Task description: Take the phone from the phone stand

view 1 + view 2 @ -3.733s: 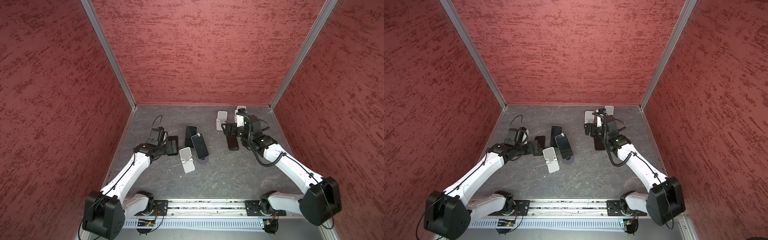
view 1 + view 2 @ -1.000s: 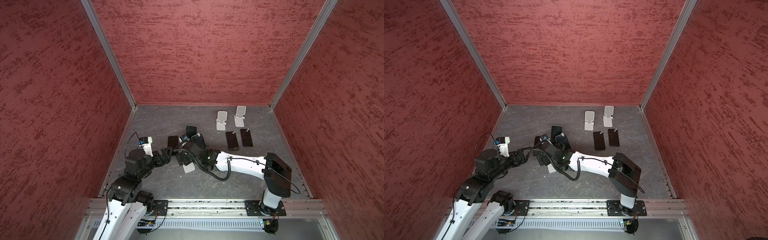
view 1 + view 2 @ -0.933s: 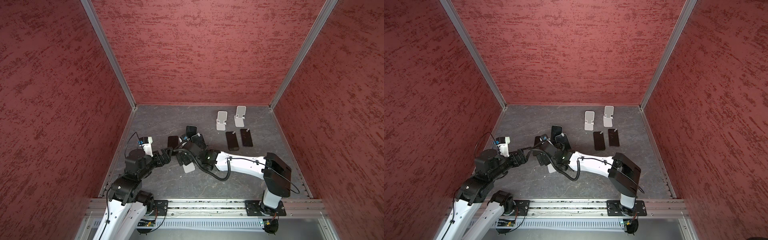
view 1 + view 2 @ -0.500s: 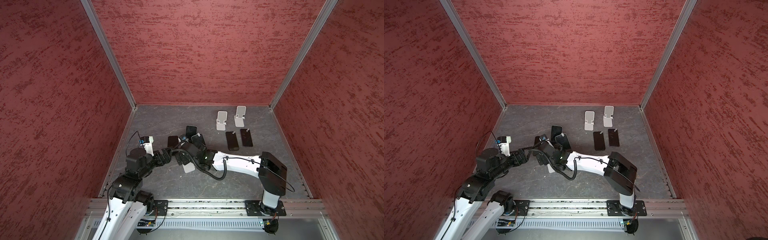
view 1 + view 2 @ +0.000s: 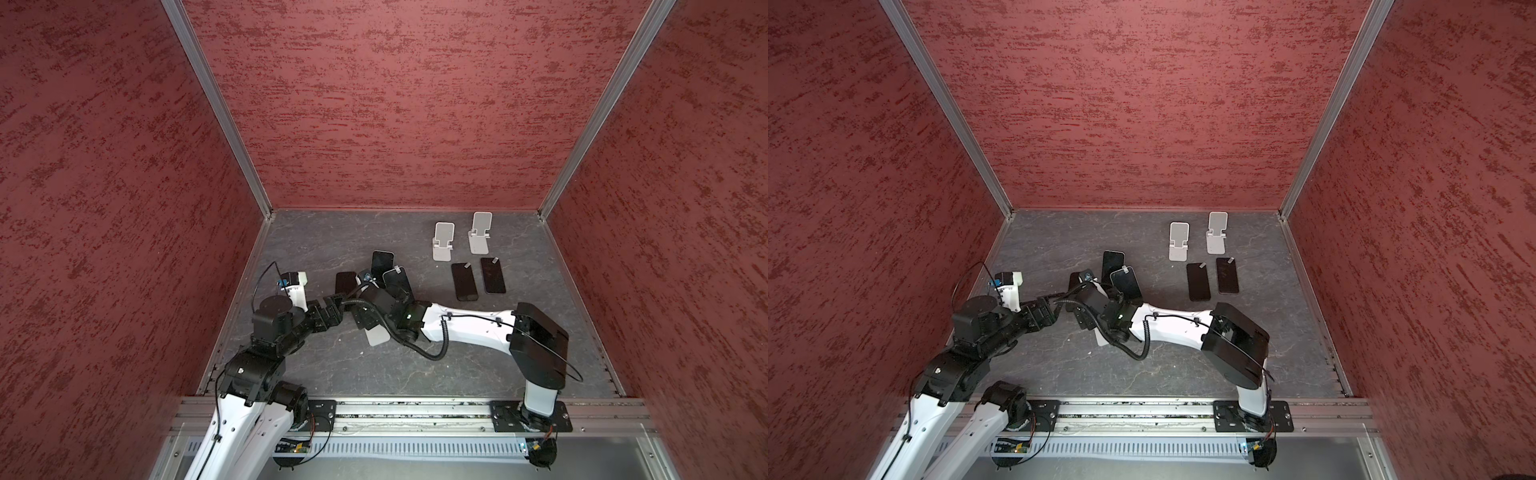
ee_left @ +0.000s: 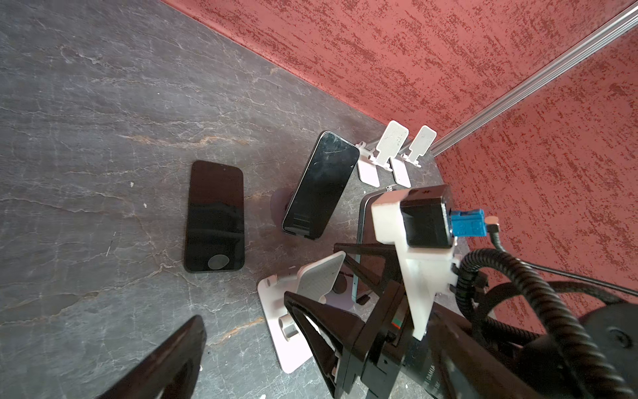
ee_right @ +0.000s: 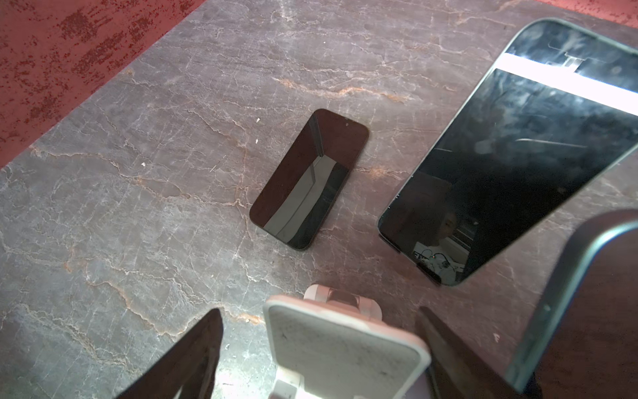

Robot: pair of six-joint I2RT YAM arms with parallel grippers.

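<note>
White phone stand [image 7: 341, 345] sits between the right gripper's [image 7: 319, 311] parted jaws, a gap showing. Close beside them, the left gripper [image 5: 335, 310] gapes wide, empty. Just outside the right jaws, a teal-edged smartphone [image 7: 587, 293] stands tilted. Beyond it a scratched smartphone [image 7: 511, 165] leans upright, then a black smartphone [image 7: 309, 179] lies flat.

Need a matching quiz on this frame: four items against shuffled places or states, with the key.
Items:
1. near white stand
2. leftmost phone
3. scratched phone
4. rightmost stand

States:
A. lying flat on the table
B. empty, near the back corner
C. between the fingers of the right end effector
D. propped up, tilted

Pairs: 1-C, 2-A, 3-D, 4-B
</note>
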